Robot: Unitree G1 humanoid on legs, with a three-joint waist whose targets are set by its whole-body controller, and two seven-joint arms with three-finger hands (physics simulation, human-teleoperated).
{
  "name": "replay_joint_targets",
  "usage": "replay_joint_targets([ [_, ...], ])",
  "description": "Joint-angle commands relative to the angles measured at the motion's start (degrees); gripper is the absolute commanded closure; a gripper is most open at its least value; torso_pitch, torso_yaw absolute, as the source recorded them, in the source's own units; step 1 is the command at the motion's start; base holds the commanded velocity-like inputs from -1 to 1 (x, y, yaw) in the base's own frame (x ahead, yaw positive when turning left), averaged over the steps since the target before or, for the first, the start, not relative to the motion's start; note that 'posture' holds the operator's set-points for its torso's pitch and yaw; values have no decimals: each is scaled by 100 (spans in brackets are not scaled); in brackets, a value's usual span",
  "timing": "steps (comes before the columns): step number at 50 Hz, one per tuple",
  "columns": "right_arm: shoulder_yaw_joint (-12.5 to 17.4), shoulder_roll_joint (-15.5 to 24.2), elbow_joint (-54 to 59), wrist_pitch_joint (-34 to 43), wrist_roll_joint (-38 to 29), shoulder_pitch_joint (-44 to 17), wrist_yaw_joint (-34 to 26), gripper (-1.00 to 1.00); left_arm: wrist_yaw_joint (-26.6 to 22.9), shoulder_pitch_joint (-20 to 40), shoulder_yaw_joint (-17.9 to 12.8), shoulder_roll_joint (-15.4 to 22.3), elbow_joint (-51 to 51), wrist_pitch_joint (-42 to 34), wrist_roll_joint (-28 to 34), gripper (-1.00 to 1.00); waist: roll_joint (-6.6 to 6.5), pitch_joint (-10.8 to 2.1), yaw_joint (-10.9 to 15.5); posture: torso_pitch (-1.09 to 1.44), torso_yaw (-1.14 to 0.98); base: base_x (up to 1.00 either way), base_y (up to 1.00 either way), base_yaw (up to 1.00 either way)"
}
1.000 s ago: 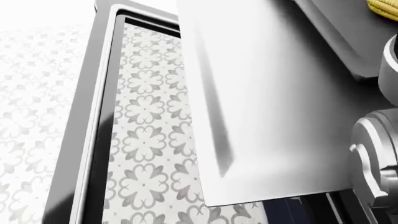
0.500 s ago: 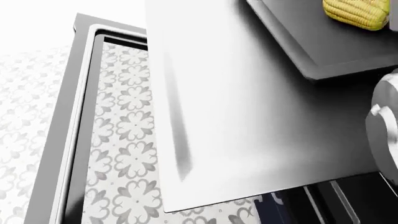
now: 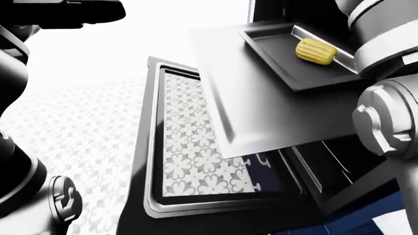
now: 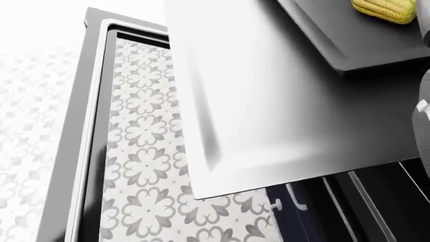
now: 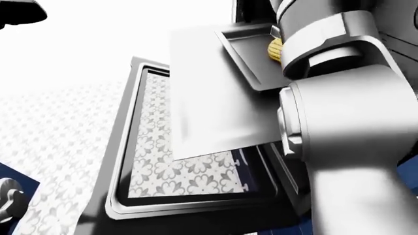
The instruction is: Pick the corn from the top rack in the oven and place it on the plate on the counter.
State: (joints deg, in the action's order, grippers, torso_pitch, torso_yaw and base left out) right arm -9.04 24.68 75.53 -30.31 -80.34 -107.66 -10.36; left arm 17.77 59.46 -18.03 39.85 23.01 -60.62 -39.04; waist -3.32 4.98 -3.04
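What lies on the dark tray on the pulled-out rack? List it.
On the dark tray lies one ear of corn, with nothing else visible on it. The robot's right arm covers only the near corner of the tray's right end, so that part stays unknown.

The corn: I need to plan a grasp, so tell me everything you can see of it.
The corn is a short, stubby yellow cob piece with rows of kernels showing, lying on its side. It rests in a shallow dark tray with a raised rim, near the tray's right end in the left-eye view. The tray sits on a pulled-out pale metal sheet above the open oven door. No hand touches it. In the right-eye view the robot's arm hides most of it, and the head view crops it at the top edge.
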Motion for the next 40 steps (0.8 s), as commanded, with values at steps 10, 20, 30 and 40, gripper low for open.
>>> replay_joint_targets([
  [10,265,-161,-48,-123,-977,160,305,-100,22,160,-78,105,64,139,24,-100,34,-175,122,0,0,0,0,0],
  [20,200,-244,47,55,-1766,252,691,-100,-14,65,-115,116,60,195,32,-100,99,-216,183,0,0,0,0,0],
  [30,497,-190,151,464,-2038,401,781,-100,-10,26,-163,140,60,207,-8,-100,117,-229,207,0,0,0,0,0],
  [40,589,-135,178,606,-2209,482,759,-100,-20,-1,-157,156,64,225,-15,-100,124,-217,198,0,0,0,0,0],
])
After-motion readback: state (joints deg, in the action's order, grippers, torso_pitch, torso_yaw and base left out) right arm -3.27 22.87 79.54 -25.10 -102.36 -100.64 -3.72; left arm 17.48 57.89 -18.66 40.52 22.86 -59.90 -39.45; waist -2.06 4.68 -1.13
